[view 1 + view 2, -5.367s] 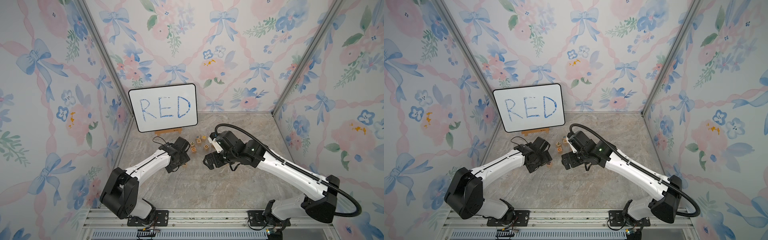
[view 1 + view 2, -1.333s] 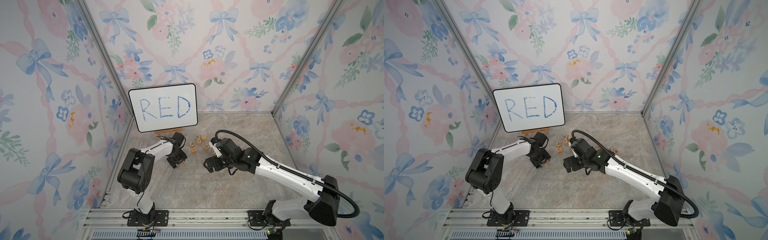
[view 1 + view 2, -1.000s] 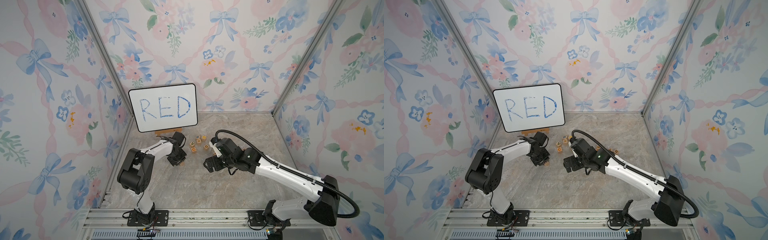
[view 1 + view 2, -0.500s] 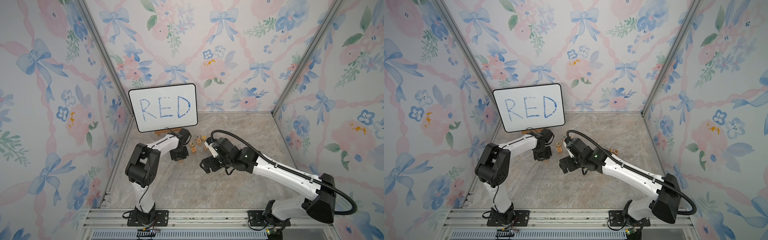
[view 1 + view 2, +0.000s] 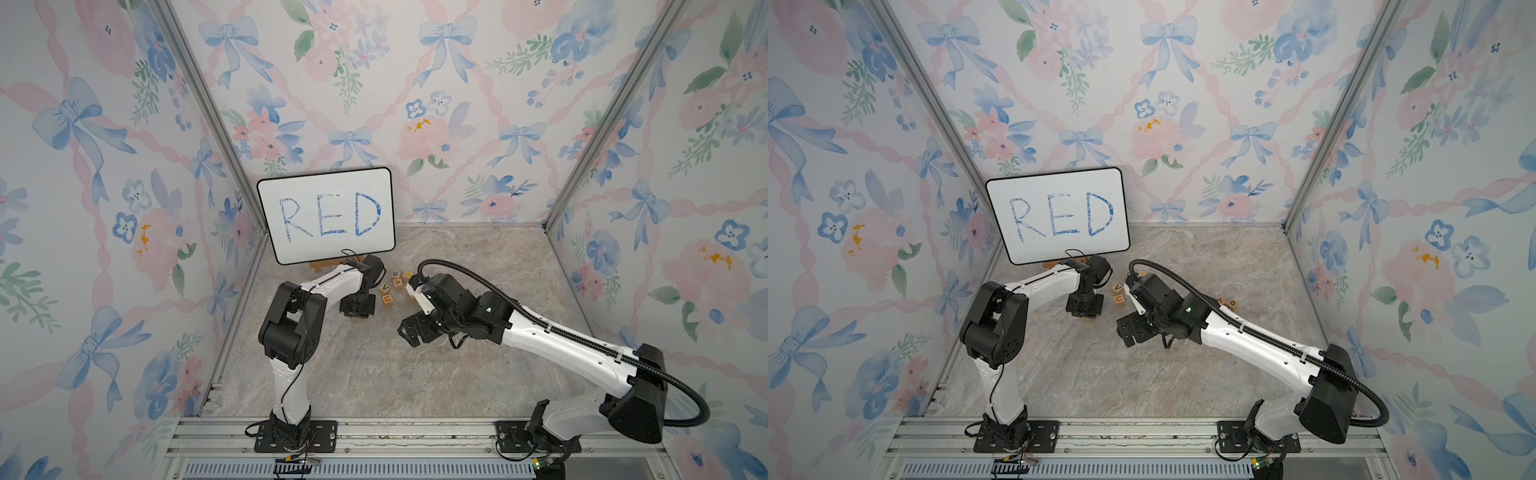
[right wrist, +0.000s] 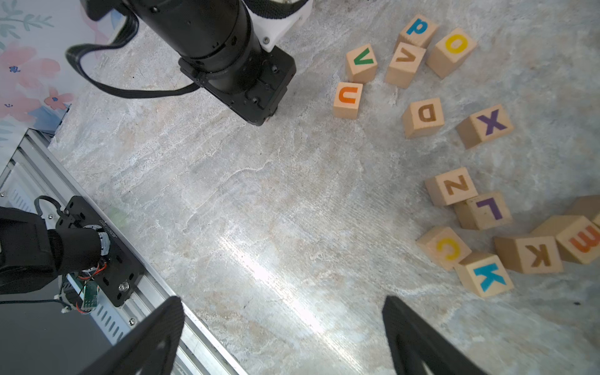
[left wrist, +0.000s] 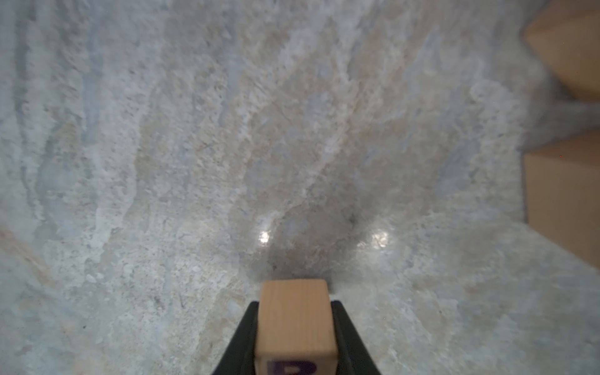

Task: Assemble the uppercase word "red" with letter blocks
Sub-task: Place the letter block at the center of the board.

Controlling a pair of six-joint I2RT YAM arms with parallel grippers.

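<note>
My left gripper (image 7: 295,305) is shut on a light-wood letter block (image 7: 295,319); only the top of its dark letter shows, and it reads as R. In both top views this gripper (image 5: 356,309) (image 5: 1084,309) points down, low over the marble floor and left of the block cluster. The D block (image 6: 423,117) lies loose in the cluster. A block with a red-orange letter (image 6: 581,242) sits at the frame edge; I cannot tell whether it is the E. My right gripper (image 6: 282,302) (image 5: 409,332) is open and empty over bare floor, short of the blocks.
A whiteboard reading RED (image 5: 326,216) leans at the back left. Loose blocks U (image 6: 348,99), X (image 6: 487,125), Z (image 6: 451,190) and K (image 6: 487,277) lie among several others. An aluminium rail (image 5: 374,432) runs along the front. Patterned walls enclose three sides.
The left arm has moved down and closed its gripper on the block. The right gripper drifted slightly left and stayed open.
</note>
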